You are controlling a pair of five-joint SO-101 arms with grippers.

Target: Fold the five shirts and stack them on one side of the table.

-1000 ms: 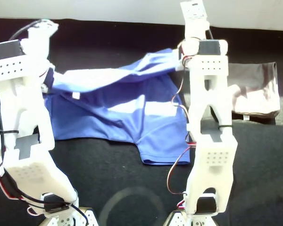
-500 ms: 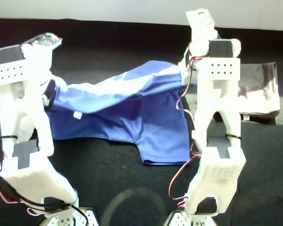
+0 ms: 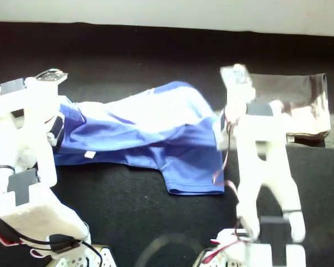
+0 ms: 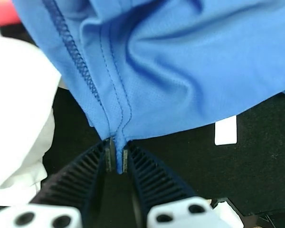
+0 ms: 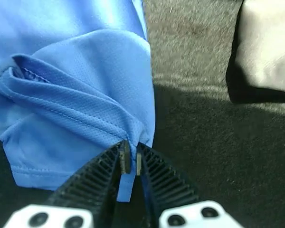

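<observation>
Blue shirt (image 3: 156, 133) lies across the middle of the table (image 3: 128, 55); its lifted far edge has come lower and nearer the front edge — both arms drew back. Left gripper (image 4: 118, 154) and right gripper (image 5: 130, 159) each pinch its cloth, so the fold looks half made.

The desk (image 3: 156, 61) is covered in a black, matte material that runs across the whole high view. Along its far edge lies a pale strip (image 3: 156, 11), a wall or light backdrop; which of the two cannot be told. Hard, bright light falls on the scene. In the right wrist view it lights a band of the surface (image 5: 194, 42) to a grainy grey-brown with a fine, felt-like texture, and the nearer part lies in deep shadow (image 5: 218, 156). A faint curved mark (image 3: 150, 247) shows near the front edge.
</observation>
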